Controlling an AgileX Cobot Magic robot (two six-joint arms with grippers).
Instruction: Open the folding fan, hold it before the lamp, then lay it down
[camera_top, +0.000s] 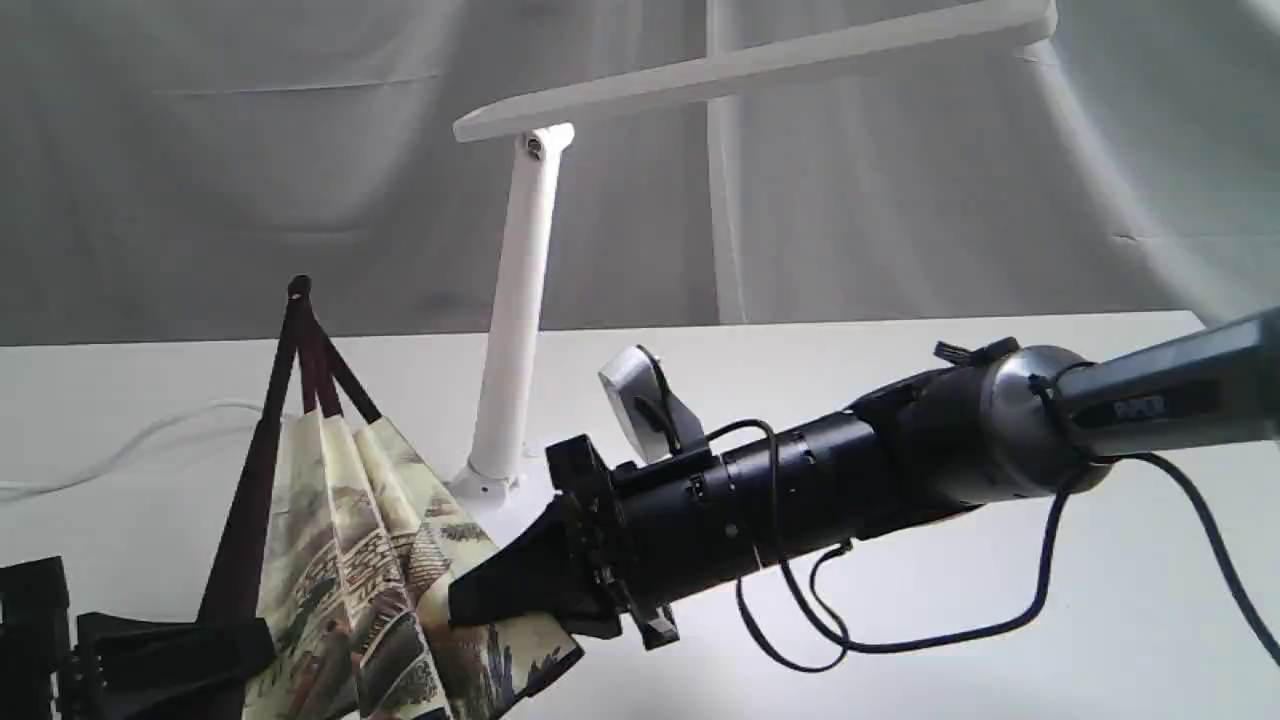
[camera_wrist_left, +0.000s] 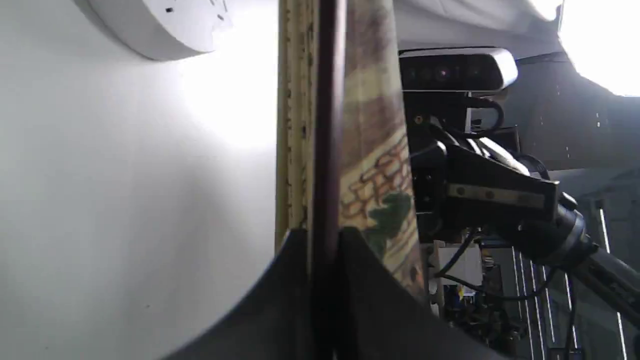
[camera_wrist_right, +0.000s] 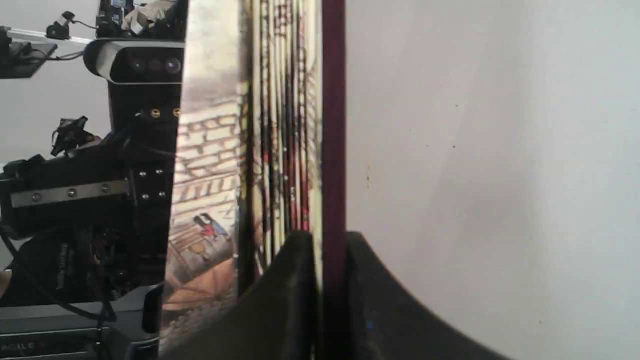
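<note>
The folding fan (camera_top: 370, 560) stands partly spread in front of the lamp, pivot end up and its cream landscape leaf fanning downward. My left gripper (camera_top: 250, 640) is shut on the fan's left maroon guard rib (camera_wrist_left: 325, 150), which runs between its dark fingers (camera_wrist_left: 280, 295). From the right, my right gripper (camera_top: 475, 600) is shut on the other maroon guard rib (camera_wrist_right: 333, 125), with folded pleats (camera_wrist_right: 280, 150) beside it. The white lamp (camera_top: 515, 320) rises just behind the fan, its flat bar head (camera_top: 760, 65) overhead. Its round base (camera_wrist_left: 160, 25) shows in the left wrist view.
The lamp's white cord (camera_top: 130, 440) trails across the white table (camera_top: 1000, 640) at the left. A grey cloth backdrop (camera_top: 900, 200) hangs behind. The right arm (camera_top: 900, 450), with a loose black cable (camera_top: 900, 640), stretches across the table's right half.
</note>
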